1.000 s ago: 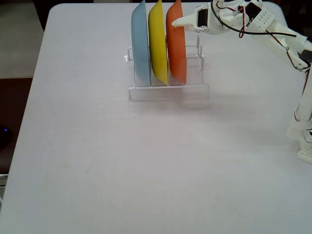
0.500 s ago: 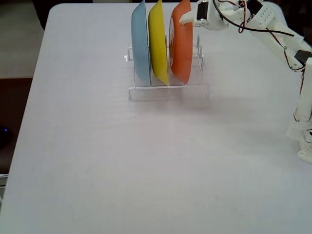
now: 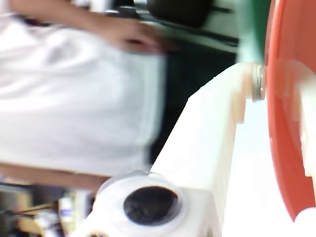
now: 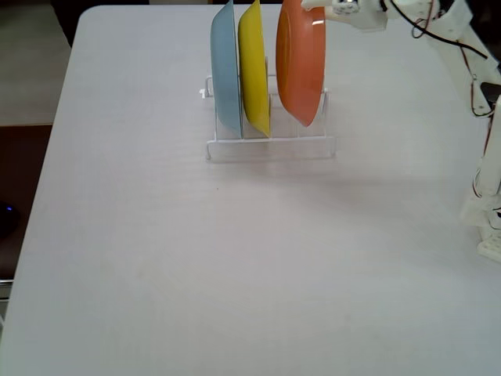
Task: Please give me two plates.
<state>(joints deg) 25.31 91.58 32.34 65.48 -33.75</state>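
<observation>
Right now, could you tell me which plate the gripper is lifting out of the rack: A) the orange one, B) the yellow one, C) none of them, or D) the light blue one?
A: the gripper holds the orange plate by its top edge, raised above the rack, while the blue plate and yellow plate stand in their slots.

place: hobby or lab robot bench | cues: bare white table (image 4: 156,258), clear rack (image 4: 270,145), blurred person (image 3: 74,98) just behind
</observation>
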